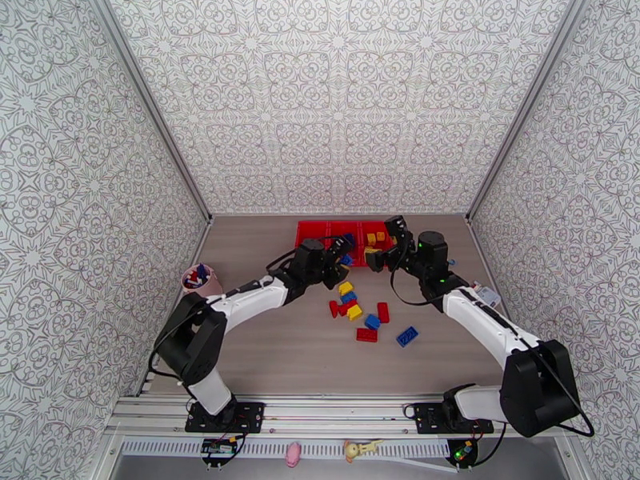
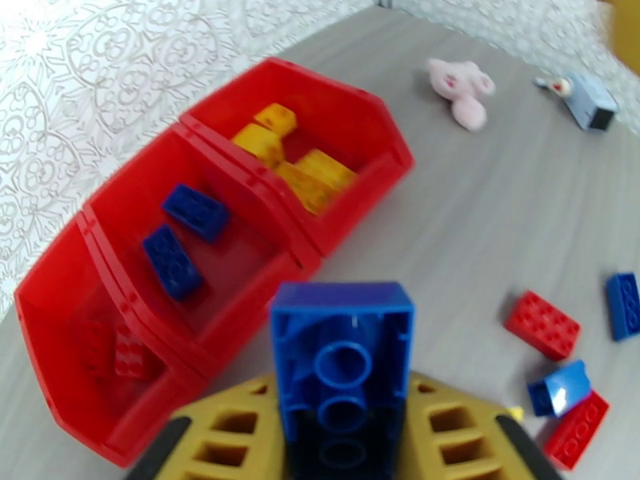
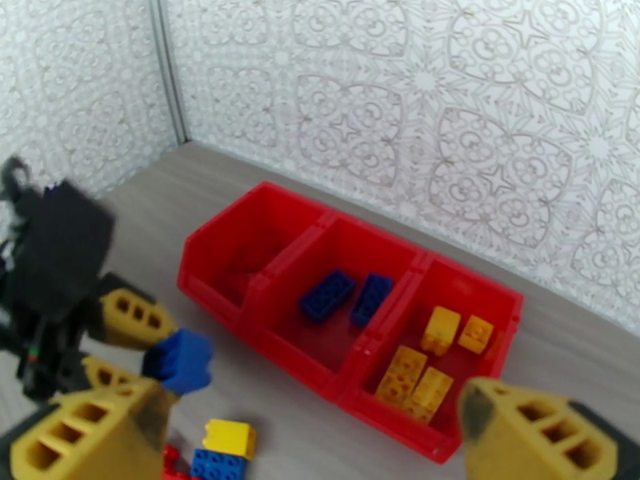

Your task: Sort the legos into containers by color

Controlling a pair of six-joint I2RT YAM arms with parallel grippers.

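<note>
My left gripper (image 2: 344, 406) is shut on a blue lego (image 2: 342, 346) and holds it just in front of the containers (image 1: 320, 231), a row of three joined red bins. In the left wrist view the left bin holds red legos (image 2: 120, 354), the middle bin two blue legos (image 2: 172, 260), and the right bin several yellow legos (image 2: 300, 170). My right gripper (image 3: 316, 442) hangs open and empty above the front of the bins, its yellow fingers (image 3: 96, 434) wide apart. It looks down on the left gripper (image 3: 132, 342) with its blue lego (image 3: 180, 360). Several loose red, blue and yellow legos (image 1: 366, 318) lie on the table's middle.
A small pink cup (image 1: 198, 278) with bits in it stands at the left table edge. A pink plush toy (image 2: 460, 86) and a small grey object (image 2: 588, 102) lie to the right of the bins. Patterned walls close in the back and both sides.
</note>
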